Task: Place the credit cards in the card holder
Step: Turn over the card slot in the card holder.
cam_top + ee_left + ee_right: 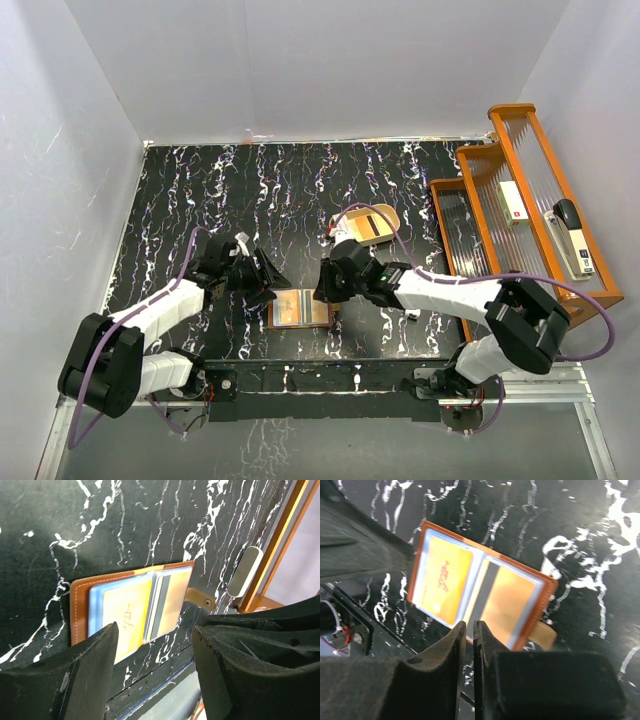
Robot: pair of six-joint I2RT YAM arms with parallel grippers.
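Observation:
The brown card holder (300,311) lies open on the black marbled table between both grippers. In the left wrist view the holder (79,611) has a yellow-orange credit card (125,616) in one blue-lined pocket and a card with a dark stripe (168,600) in the other. The right wrist view shows the holder (547,587), the orange card (445,580) and the striped card (507,605). My left gripper (268,276) (155,655) is open and empty just left of the holder. My right gripper (325,287) (469,626) is shut and empty at its right edge.
A tan oval tray (366,224) sits behind the holder. An orange stepped rack (500,165) at the right holds a stapler (571,232) and a white item (513,200). A narrow white oblong stick (244,571) lies by an orange frame.

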